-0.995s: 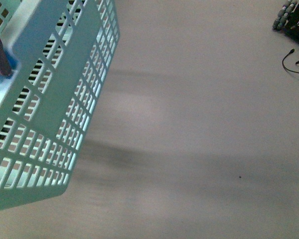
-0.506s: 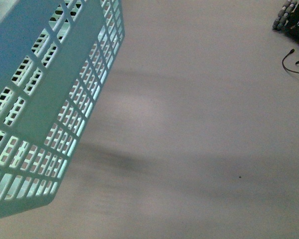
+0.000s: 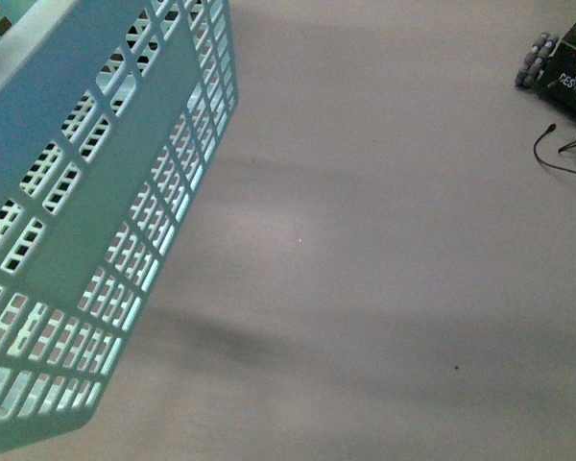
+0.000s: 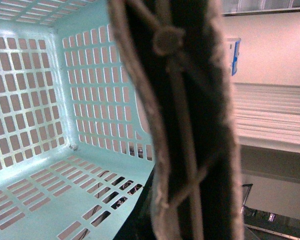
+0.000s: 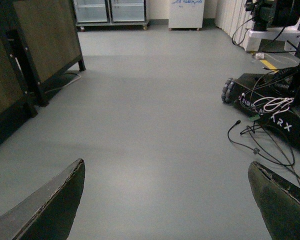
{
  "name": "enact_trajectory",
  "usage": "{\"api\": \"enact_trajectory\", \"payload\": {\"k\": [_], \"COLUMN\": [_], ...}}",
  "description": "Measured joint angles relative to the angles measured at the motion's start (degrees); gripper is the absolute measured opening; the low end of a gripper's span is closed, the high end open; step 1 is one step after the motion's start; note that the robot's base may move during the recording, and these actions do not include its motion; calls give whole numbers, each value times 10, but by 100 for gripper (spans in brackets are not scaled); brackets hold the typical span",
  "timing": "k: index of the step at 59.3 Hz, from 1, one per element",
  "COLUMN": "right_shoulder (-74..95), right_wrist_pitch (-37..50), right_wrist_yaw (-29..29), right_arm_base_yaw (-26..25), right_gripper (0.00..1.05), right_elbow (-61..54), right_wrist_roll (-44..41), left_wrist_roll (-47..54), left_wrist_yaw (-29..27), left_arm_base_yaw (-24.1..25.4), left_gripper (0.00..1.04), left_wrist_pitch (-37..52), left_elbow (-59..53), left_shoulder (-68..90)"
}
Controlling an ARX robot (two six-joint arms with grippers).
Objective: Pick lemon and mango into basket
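The aqua basket (image 3: 106, 202) hangs in the air at the left of the front view, tilted, over grey floor. In the left wrist view its slotted walls and floor (image 4: 50, 125) show, and it is empty. Its dark handle with brown edges fills the middle of that view; my left gripper is shut on the basket there, its fingers hidden behind the handle. My right gripper (image 5: 167, 205) is open and empty, its two dark fingertips (image 5: 55, 205) wide apart above bare floor. The lemon and the mango are out of view.
A black wheeled robot base (image 5: 270, 100) with loose cables (image 5: 250, 137) stands on the floor to the right; it also shows in the front view (image 3: 562, 72). Dark wooden boards on stands (image 5: 35, 50) are at the left. Cabinets (image 5: 110, 10) line the far wall.
The basket has shifted a little left and down in the front view, and the view itself has shifted, so the robot base shows lower and further in.
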Motion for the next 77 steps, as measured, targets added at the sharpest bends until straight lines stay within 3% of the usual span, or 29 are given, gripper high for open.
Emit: {"api": "enact_trajectory", "payload": {"k": [77], "right_shoulder": [0], "right_wrist_pitch": [0], "right_wrist_yaw": [0], "right_arm_base_yaw": [0], "right_gripper": [96], "right_elbow": [0], "right_wrist_roll": [0], "left_wrist_roll": [0], "left_wrist_yaw": [0], "left_arm_base_yaw": [0], "left_gripper": [5], "left_wrist_pitch": [0], "left_elbow": [0], "left_shoulder": [0]}}
